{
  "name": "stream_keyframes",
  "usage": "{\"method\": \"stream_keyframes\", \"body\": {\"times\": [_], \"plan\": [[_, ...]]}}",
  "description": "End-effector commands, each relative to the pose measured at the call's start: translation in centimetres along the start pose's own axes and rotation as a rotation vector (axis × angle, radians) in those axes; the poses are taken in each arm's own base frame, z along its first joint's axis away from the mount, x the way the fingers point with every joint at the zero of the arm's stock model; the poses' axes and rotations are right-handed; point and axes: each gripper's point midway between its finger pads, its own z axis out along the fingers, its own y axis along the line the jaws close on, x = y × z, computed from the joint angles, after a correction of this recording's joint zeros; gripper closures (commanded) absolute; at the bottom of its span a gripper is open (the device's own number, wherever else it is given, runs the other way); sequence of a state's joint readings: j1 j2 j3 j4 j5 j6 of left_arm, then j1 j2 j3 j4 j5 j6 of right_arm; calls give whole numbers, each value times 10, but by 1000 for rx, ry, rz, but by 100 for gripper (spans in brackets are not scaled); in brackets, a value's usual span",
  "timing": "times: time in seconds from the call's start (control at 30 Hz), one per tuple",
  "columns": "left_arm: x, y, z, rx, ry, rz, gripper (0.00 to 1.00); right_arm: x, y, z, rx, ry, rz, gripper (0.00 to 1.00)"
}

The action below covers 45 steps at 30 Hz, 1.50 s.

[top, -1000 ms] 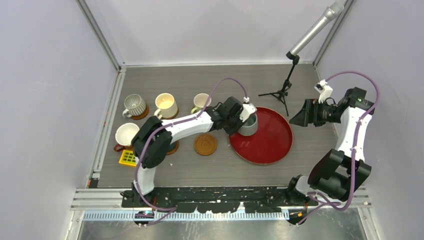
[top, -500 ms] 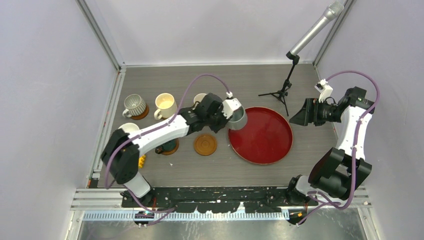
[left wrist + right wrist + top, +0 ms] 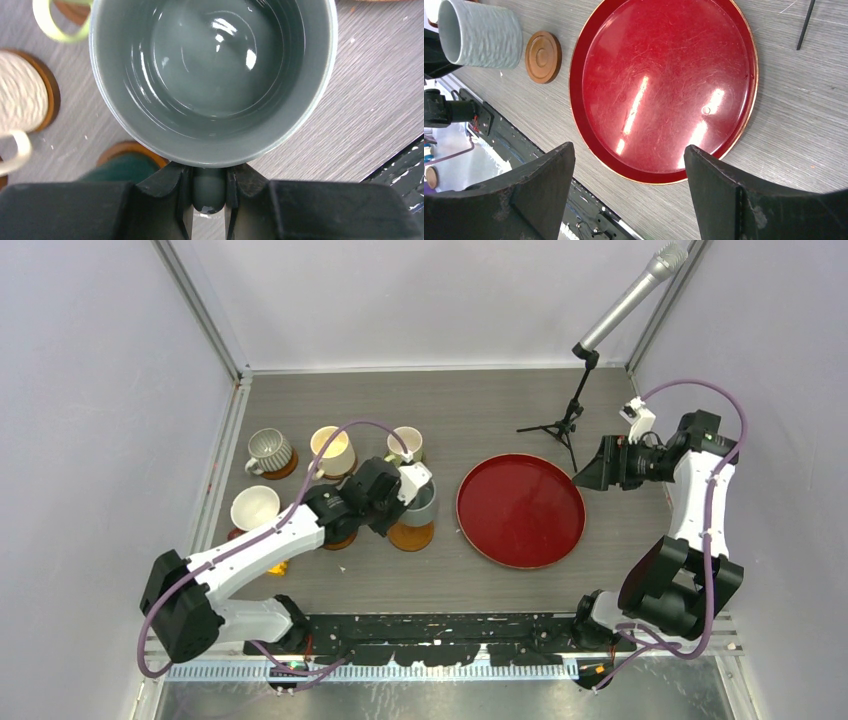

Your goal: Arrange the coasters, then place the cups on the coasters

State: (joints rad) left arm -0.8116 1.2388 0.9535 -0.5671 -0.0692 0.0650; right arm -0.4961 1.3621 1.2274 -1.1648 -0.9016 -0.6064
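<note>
The left gripper, clenched on the grey-blue mug's handle, has carried it left off the tray to over the bare coaster; lowering remains. The right gripper hangs released.

The top camera looks steeply down over the whole table. The left wrist camera sits close above the grey-blue mug. The right wrist camera, farther off, shares that mug beside the red tray.
</note>
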Motion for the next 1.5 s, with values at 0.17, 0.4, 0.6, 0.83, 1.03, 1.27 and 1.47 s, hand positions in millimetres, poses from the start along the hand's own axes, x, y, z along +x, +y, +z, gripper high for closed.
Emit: {"method": "stream_keyframes", "body": {"times": [0.17,0.4,0.6,0.83,1.03,1.27,1.47], "plan": [[5,12,-1,-110,-34,-138,100,-6,3,2,25,-9,-35,16],[11,0,6,-98,-21,-187,100,-2,3,-1,54,-1,-42,16],[19,-12,7,-87,-7,-210,100,1,1,-1,59,9,-41,16],[21,-12,15,-109,-2,-263,100,4,2,-1,58,13,-38,16],[19,-11,20,-129,-12,-263,100,3,2,0,56,12,-36,16],[15,-25,28,-98,-30,-227,100,5,2,1,56,17,-28,16],[21,-21,32,-128,-21,-224,100,5,2,0,60,16,-34,16]]}}
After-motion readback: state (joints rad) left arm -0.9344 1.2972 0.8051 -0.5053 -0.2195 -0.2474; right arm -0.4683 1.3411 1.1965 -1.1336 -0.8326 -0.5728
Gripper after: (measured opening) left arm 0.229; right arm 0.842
